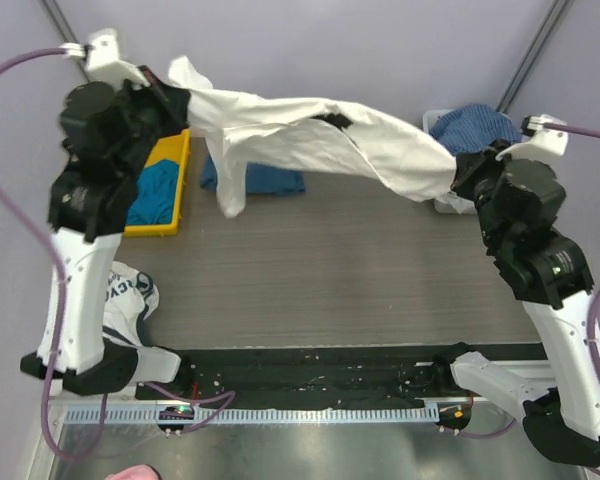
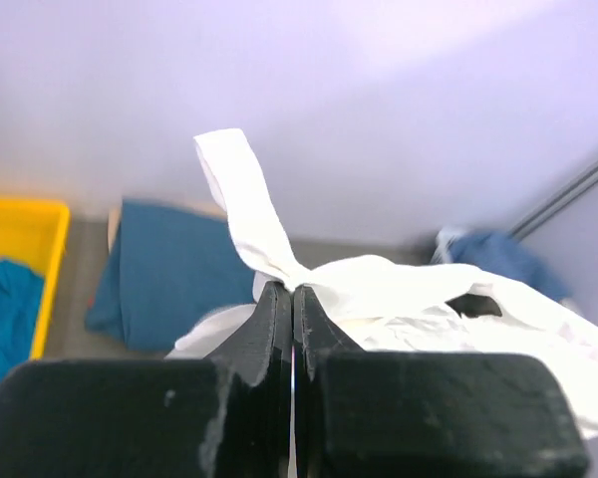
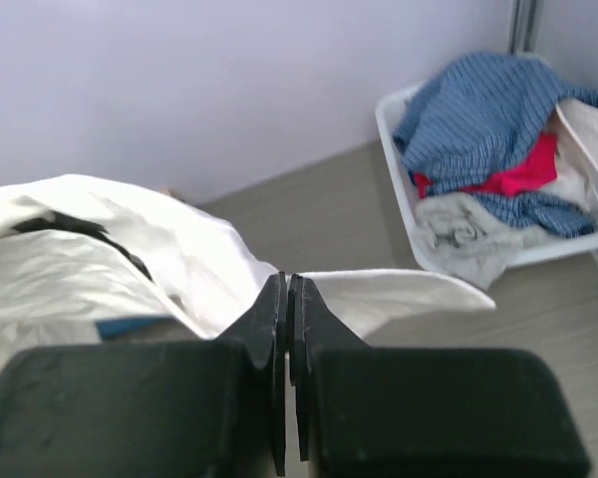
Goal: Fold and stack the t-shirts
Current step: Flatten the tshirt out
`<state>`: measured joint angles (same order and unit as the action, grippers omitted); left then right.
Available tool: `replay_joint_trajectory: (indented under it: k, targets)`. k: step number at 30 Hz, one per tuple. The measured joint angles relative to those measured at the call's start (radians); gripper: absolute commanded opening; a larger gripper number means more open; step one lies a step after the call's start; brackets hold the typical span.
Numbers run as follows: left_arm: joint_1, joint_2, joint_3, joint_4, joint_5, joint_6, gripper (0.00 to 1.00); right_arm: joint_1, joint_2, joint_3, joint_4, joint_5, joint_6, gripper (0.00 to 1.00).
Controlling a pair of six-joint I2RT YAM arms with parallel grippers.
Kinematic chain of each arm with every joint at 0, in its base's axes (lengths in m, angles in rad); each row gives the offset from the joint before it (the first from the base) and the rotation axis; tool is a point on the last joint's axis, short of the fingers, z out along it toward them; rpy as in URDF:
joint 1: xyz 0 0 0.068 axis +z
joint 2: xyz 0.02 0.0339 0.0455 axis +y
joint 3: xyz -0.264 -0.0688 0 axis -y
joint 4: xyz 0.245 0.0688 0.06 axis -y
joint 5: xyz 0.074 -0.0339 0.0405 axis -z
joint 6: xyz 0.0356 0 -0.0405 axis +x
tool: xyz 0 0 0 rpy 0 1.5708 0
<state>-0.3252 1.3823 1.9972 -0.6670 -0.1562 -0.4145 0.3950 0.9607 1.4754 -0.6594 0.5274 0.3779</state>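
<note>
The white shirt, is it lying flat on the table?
No, the white shirt hangs in the air, stretched between the left gripper and the right gripper.

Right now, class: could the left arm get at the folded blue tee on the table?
Probably not yet: the left gripper is shut on the white tee, stretched to the right gripper, above the blue tee.

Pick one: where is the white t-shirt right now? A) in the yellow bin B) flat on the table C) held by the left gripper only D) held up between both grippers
D: the white t-shirt hangs stretched above the table, with the left gripper and the right gripper each shut on an end of it.
</note>
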Motion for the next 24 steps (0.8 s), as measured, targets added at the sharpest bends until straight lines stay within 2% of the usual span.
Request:
replay_joint_trajectory:
  k: [5,11,24]
  targets:
    - [0.0,-0.135,0.161,-0.082,-0.026,0.023,0.0,0.0,-0.061,0.083,0.018,-0.041,-0.052,0.01]
    - [0.0,-0.264,0.19,-0.171,-0.03,0.028,0.0,0.0,-0.158,0.085,0.009,-0.112,-0.097,0.01]
    - [0.0,-0.249,0.166,-0.303,-0.042,0.031,0.0,0.0,-0.192,0.085,-0.039,-0.146,-0.119,0.01]
